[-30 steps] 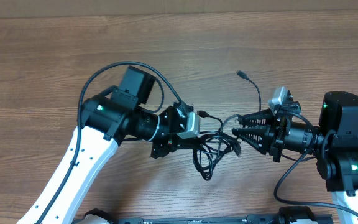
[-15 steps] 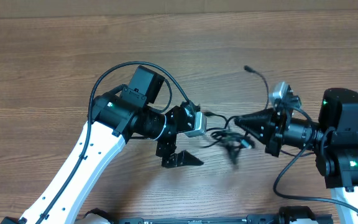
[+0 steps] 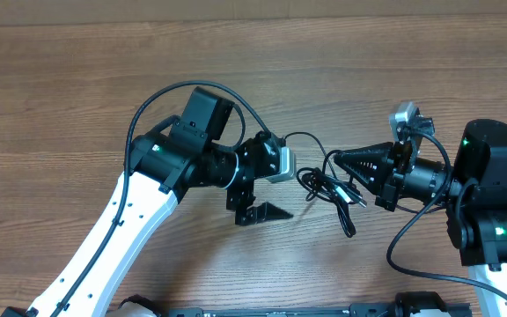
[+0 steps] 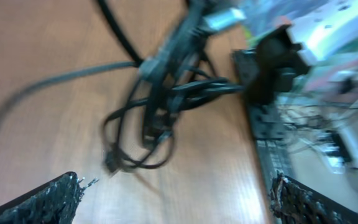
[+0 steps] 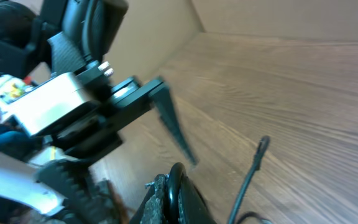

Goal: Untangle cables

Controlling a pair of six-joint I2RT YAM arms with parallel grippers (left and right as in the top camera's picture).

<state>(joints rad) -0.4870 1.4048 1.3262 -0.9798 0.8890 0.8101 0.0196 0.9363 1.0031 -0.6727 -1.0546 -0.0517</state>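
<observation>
Cables (image 3: pixel 328 189) look limp and light — right jaws are clamped on the tangle's edge. Left jaws gape empty; best hold, likely a stiff plug end.

Readable text, labels, brands, numbers, signs: none in any view.
Small coloured marks on the white block (image 5: pixel 42 99) just behind the left gripper (image 4: pixel 176 198), seen from the right wrist: too blurred to read.
</observation>
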